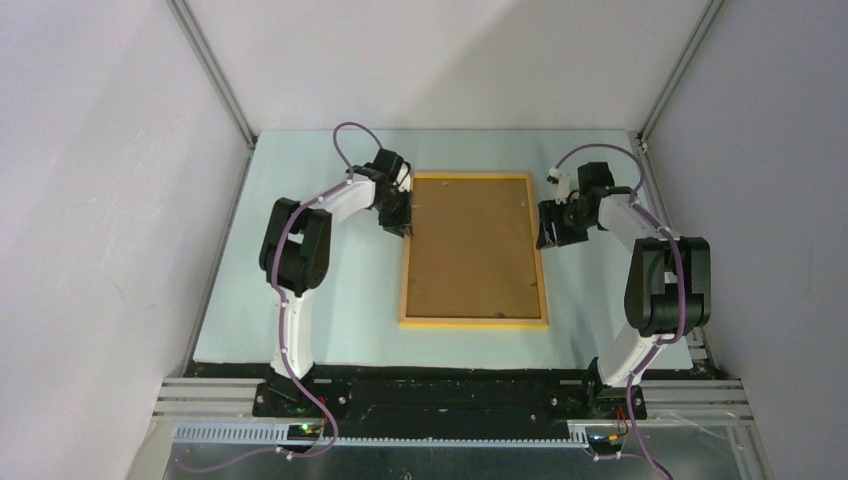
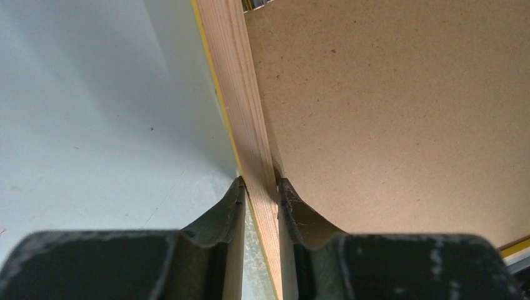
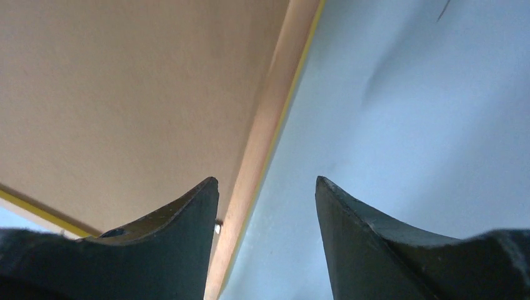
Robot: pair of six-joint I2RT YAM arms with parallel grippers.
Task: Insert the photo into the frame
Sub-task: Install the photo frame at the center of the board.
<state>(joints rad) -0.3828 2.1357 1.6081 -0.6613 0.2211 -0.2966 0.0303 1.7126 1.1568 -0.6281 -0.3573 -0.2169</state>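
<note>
At the centre of the table (image 1: 330,300), the frame (image 1: 473,322) lies flat with its back upward, so that the brown backing board (image 1: 472,245) fills the opening inside the narrow yellow-orange wooden edges. Its long axis runs from near to far, roughly parallel to the table's side edges; the two short sides face the near and far ends, and the two long rails face left and right.

Left side: the left jaws stand at the frame's left long rail, a little beyond its middle. In the left wrist view they are drawn narrow and clamp that rail (image 2: 240,94) from both sides, one jaw on the outer, table side (image 2: 94,125) and the other on the inner side beside the backing board (image 2: 387,112).

Right side: the right jaws stand at the right long rail, toward its far end. In the right wrist view they are spread wide and hold nothing. The right rail (image 3: 275,112) runs through the gap close to the jaw on the board side (image 3: 125,94), while the other jaw hangs over bare table (image 3: 406,125). Whether either jaw touches the rail cannot be told.
</note>
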